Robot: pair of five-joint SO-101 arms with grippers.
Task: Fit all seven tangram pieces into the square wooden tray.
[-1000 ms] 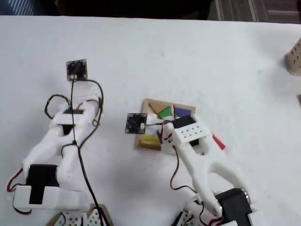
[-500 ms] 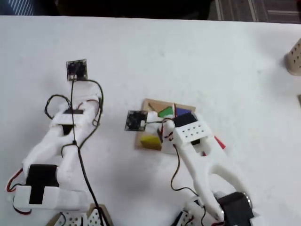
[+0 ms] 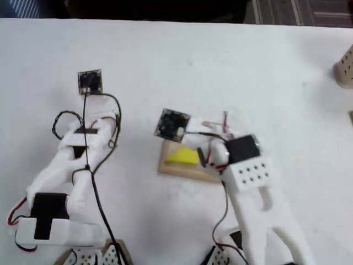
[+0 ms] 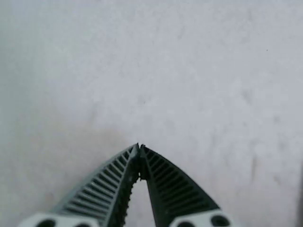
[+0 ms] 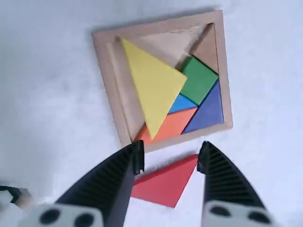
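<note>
- A white desk [image 3: 220,61] fills most of the high view, its surface faintly mottled.
- A tan perforated block [image 3: 345,67] stands at the desk's right edge.
- Dark floor [image 3: 165,8] lies beyond the far edge, with striped carpet [image 3: 298,11] toward the right.

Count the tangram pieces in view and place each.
7. In the tray: yellow triangle, green square, light blue triangle, dark blue piece, orange piece, pale wooden triangle. The red triangle lies on the table beside it. None seems hidden.
</note>
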